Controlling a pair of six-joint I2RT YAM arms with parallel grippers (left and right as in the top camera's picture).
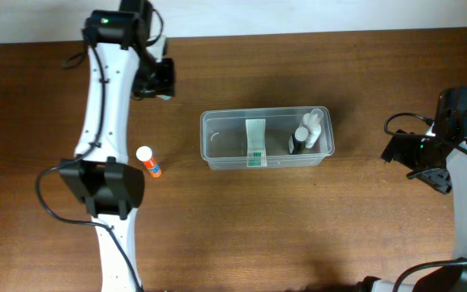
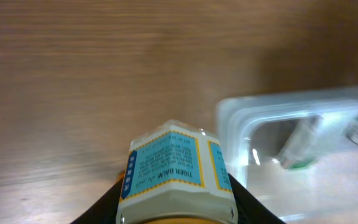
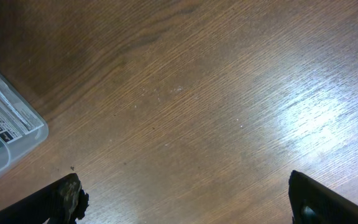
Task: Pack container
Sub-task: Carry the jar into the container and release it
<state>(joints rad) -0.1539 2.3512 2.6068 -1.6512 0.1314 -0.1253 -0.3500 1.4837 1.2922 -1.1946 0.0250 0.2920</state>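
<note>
The container point(image 1: 266, 139), at the middle of the worktop point(image 1: 339, 227), looks light, thin-walled and slick, likely to flex or skid, so its rim seems the best hold, while the left end effector point(image 2: 178, 211) is clamped on a blue-labelled jar point(image 2: 174, 165) and the right end effector point(image 3: 188, 199) gapes wide, empty.

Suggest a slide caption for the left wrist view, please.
Left gripper holding a blue-labelled jar over the wooden table, clear container at right.
</note>
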